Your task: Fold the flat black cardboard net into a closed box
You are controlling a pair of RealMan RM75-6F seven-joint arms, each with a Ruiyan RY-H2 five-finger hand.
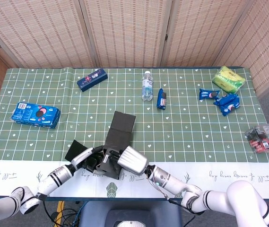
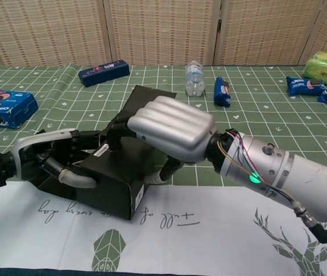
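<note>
Black cardboard box (image 2: 114, 181), partly folded, sits at the near table edge, toward the robot and to the left from the water bottle (image 1: 147, 85), one flap (image 1: 124, 122) still lying open toward that bottle. Left hand (image 2: 54, 161) grips its left side, fingers curled around it. Right hand (image 2: 172, 126) presses on top, fingers bent over the box.

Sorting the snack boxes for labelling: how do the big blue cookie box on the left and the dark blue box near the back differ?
The blue cookie box is light blue, wide and flat, showing cookie pictures; the dark blue box is navy, slimmer and narrower. The cookie box lies near the table's left edge, the dark blue box further back, turned at a steeper angle. Both lie flat on the green tablecloth, untouched.
</note>
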